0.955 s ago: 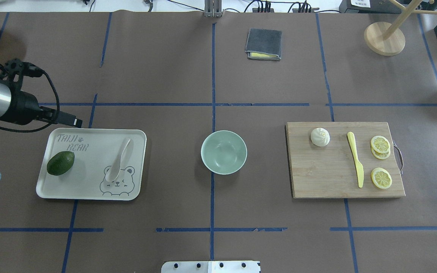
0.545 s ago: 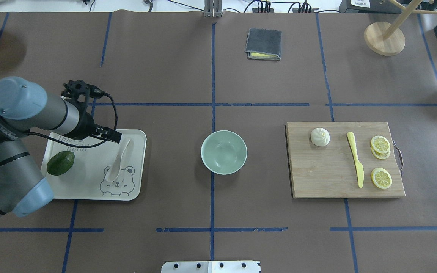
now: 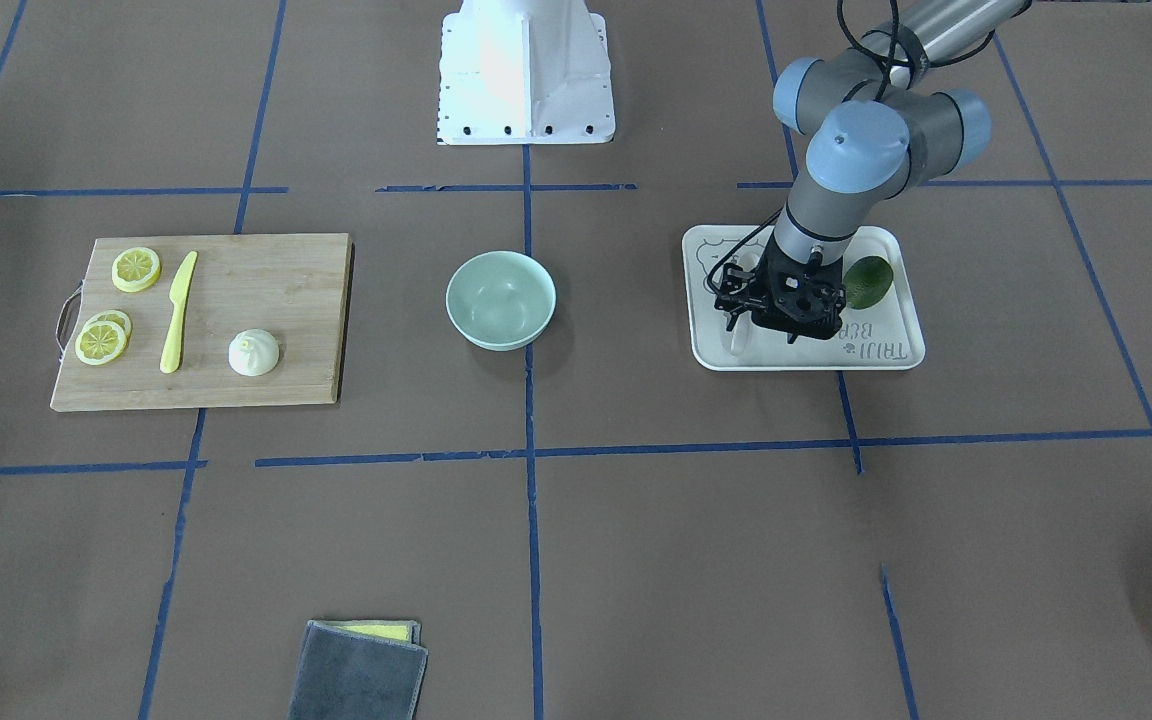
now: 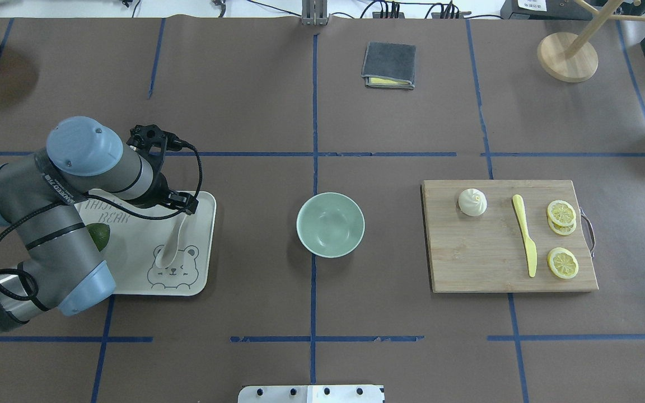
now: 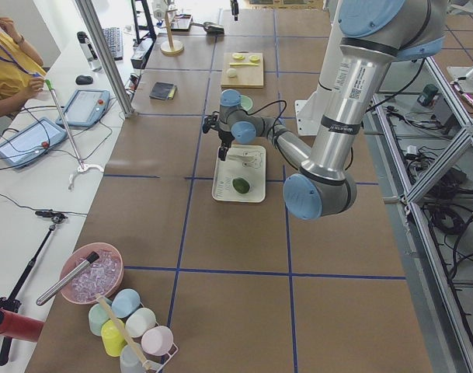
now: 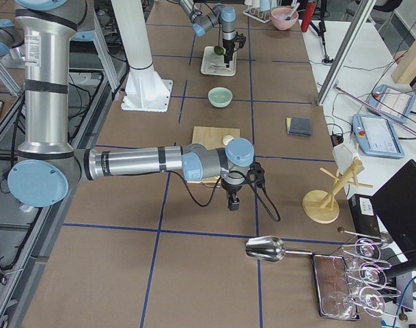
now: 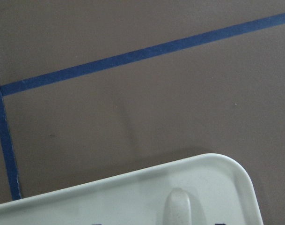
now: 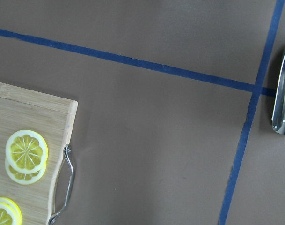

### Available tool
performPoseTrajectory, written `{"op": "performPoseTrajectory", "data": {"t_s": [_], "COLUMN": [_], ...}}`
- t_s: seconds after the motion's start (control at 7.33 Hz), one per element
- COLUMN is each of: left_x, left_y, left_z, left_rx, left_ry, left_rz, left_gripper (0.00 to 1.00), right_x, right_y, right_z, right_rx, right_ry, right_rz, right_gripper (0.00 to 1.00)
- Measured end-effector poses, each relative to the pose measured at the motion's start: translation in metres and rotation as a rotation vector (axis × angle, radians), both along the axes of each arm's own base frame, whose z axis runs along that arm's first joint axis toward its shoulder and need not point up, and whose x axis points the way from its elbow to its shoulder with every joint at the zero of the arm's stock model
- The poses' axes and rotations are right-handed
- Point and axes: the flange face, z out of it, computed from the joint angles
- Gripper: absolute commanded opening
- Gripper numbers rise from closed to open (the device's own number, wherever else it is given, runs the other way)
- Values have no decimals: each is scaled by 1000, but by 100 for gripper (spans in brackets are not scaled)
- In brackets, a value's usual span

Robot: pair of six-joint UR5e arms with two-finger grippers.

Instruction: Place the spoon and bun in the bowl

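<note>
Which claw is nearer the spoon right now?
Left. The left claw is above the handle of the spoon on the tray; the right claw hangs past the handled end of the cutting board.

The near, large left arm (image 5: 353,93) reaches along the brown surface (image 5: 143,217) and hangs its left pincer (image 5: 223,149) over the far end of the cream tray (image 5: 255,194), on which a green avocado (image 5: 241,186) lies. Beyond stand the bowl (image 5: 248,102), partly hidden by an arm joint, and the wooden board (image 5: 245,78) bearing the bun (image 5: 231,73) and lemon slices (image 5: 238,56).
</note>
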Motion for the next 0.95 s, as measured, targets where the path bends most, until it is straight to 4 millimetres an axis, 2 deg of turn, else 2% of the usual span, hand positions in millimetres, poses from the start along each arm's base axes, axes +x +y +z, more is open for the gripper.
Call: {"op": "performPoseTrajectory", "data": {"t_s": [0.27, 0.41, 0.55, 0.68, 0.95], "left_x": [11, 15, 18, 21, 22], "left_y": [9, 13, 16, 19, 23], "left_z": [0, 0, 0, 0, 2], "left_rx": [-2, -3, -4, -6, -16], "left_ry": [5, 5, 5, 4, -2], "left_rz": [25, 34, 42, 48, 57], "left_gripper": [62, 43, 10, 0, 0], "right_x": [-1, -3, -5, -7, -8], "right_y": [0, -1, -1, -2, -2], "right_z": [-1, -2, -3, -3, -3], "right_rx": [2, 7, 16, 23, 25], "right_ry": [-2, -4, -7, -8, -9], "right_rz": [-3, -8, -12, -14, -14], "right_gripper": [100, 100, 100, 100, 100]}}
